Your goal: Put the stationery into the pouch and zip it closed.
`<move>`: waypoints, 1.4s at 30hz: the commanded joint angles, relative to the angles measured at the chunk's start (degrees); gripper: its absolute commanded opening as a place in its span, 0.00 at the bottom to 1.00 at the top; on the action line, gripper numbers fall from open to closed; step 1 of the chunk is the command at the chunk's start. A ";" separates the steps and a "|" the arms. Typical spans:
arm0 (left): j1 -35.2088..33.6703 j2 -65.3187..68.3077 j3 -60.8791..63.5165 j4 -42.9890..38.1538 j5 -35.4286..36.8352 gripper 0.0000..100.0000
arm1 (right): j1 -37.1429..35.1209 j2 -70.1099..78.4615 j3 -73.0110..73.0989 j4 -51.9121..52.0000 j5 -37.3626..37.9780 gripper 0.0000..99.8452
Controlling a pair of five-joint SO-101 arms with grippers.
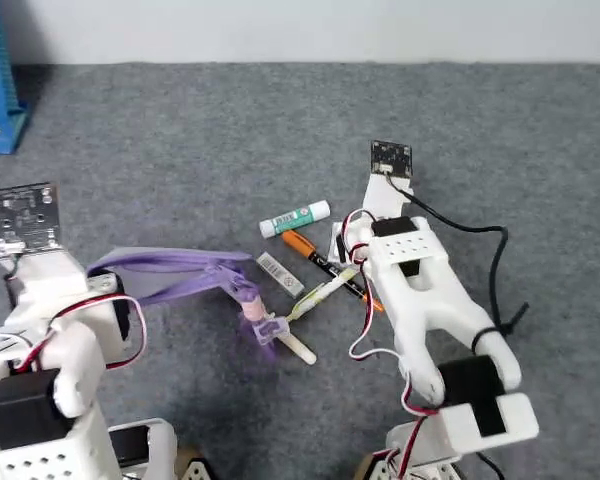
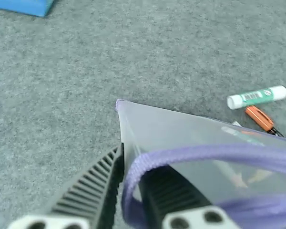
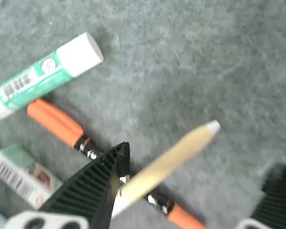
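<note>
The left pincer [image 2: 131,162] is clamped on the end of the pouch [image 1: 180,272], which looks soft and floppy. At its 3 o'clock lie a glue stick [image 1: 294,219] and an orange pen [image 1: 310,250]. The right pincer [image 3: 200,160] stands apart around a light, stiff pale pen [image 3: 181,150], probably best gripped mid-barrel.

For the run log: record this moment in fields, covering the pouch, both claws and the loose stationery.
pouch: clear, purple-trimmed, edge clamped in left claw
right claw: open over cream pen
cream pen: crossing orange marker
also loose: glue stick, small barcoded box
surface: grey carpet
</note>
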 commanded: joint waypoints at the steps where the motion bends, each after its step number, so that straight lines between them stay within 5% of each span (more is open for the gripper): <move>1: -2.64 0.35 -2.07 -2.29 -0.44 0.01 | -0.40 1.45 -0.97 -4.97 -0.70 0.25; 4: -2.81 0.35 -0.57 -2.37 -0.53 0.01 | -0.40 3.03 -0.97 -6.73 -0.53 0.15; 9: -2.81 0.35 0.75 -2.20 -0.62 0.01 | -0.31 3.30 -0.97 -6.02 -0.53 0.13; 16: -2.81 0.35 0.92 -1.93 -0.53 0.01 | -0.66 -3.12 -5.45 5.41 1.93 0.00; 26: -2.90 0.62 1.01 -0.26 -0.53 0.01 | -0.84 -26.86 -5.80 20.26 11.52 0.01; 42: -2.81 0.70 0.84 1.76 -0.44 0.01 | -22.99 -63.34 -11.78 26.15 16.70 0.01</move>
